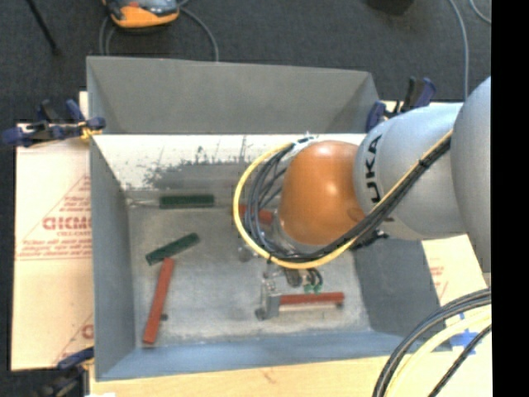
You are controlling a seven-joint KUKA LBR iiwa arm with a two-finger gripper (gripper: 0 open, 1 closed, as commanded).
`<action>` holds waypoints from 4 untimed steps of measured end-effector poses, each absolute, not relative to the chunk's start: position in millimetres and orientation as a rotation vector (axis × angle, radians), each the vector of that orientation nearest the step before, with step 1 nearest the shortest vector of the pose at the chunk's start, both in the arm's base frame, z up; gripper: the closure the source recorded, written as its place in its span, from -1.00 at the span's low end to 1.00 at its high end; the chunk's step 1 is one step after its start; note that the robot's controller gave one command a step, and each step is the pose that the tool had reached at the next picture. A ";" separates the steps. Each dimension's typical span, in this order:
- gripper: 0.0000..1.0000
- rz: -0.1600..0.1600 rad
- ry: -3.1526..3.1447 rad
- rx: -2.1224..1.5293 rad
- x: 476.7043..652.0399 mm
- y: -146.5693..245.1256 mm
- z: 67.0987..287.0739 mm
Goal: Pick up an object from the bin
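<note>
The hand [269, 296] sits low over the floor of the grey metal bin [111, 255], near its front edge, under the arm's rounded orange cover [318, 193]. It is at the left end of a short flat red bar [314, 301] lying along that edge. Whether it is released, clenched or grasping the bar cannot be told. Toward the front left corner lies a long red stick [159, 302], just beside a dark green stick [172, 248]. A dark green flat bar [186, 200] lies by the back wall.

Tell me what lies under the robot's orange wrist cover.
Below the cover, a red stick lies beside the gripper, a green bit peeking out; anything else there is hidden.
</note>
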State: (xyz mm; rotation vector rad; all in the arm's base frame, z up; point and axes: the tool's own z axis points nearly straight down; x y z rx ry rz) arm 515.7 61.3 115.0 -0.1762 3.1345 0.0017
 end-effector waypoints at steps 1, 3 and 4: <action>-1.00 0.000 3.141 -0.192 519.4 47.0 106.9; 1.00 0.001 3.074 -0.632 536.7 -20.6 70.5; 1.00 0.002 3.074 -0.631 536.7 -20.5 70.5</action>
